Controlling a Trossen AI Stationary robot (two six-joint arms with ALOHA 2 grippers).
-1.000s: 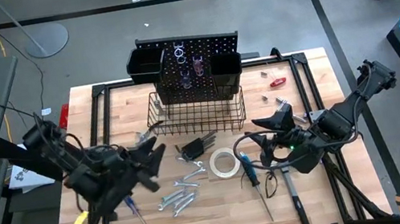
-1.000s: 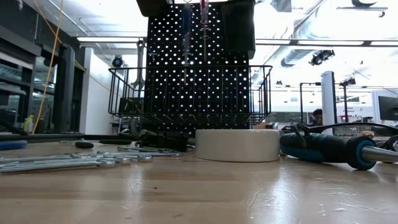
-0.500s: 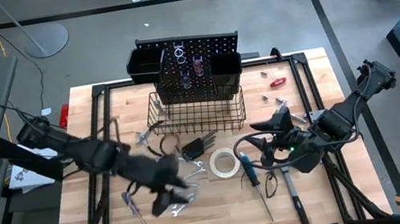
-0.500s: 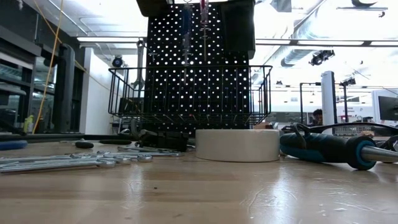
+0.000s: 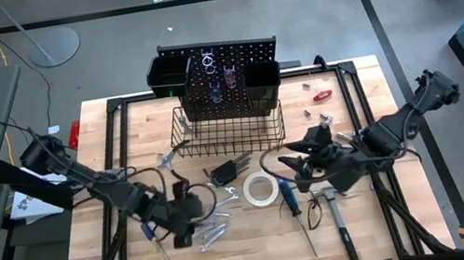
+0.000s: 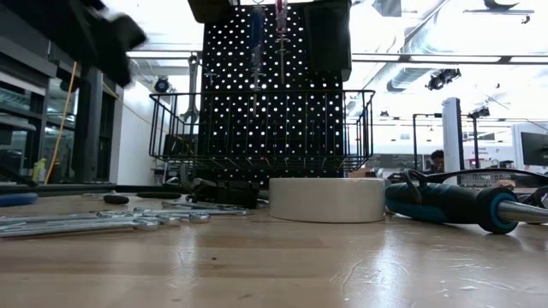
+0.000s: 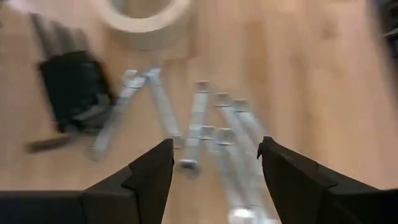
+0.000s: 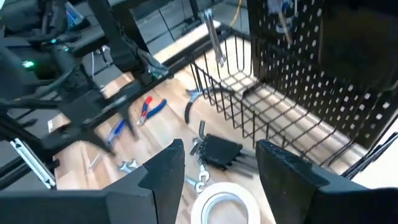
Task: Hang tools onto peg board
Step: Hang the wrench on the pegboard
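Observation:
The black peg board [image 5: 228, 79] stands upright at the table's far middle, with a wire basket [image 5: 227, 131] on its front. Silver wrenches [image 5: 211, 228] lie flat on the wood, and my left gripper [image 7: 214, 162] hovers open above them, touching nothing. A white tape roll [image 5: 261, 189] lies flat right of them. My right gripper [image 8: 221, 165] is open and raised right of the tape roll [image 8: 224, 208], pointing left across the table. A blue-handled screwdriver [image 5: 288, 198] and a hammer [image 5: 336, 216] lie below the right arm.
A black hex key set [image 5: 224, 169] lies between the basket and the tape roll. A small red tool lies far right; another small tool [image 5: 151, 238] lies near left. Some tools hang on the peg board [image 6: 274, 85]. A black frame borders the tabletop.
My left gripper has come down a long way, with little sideways movement, and now stands over the wrenches. My right gripper has turned slightly in place. No tool has moved.

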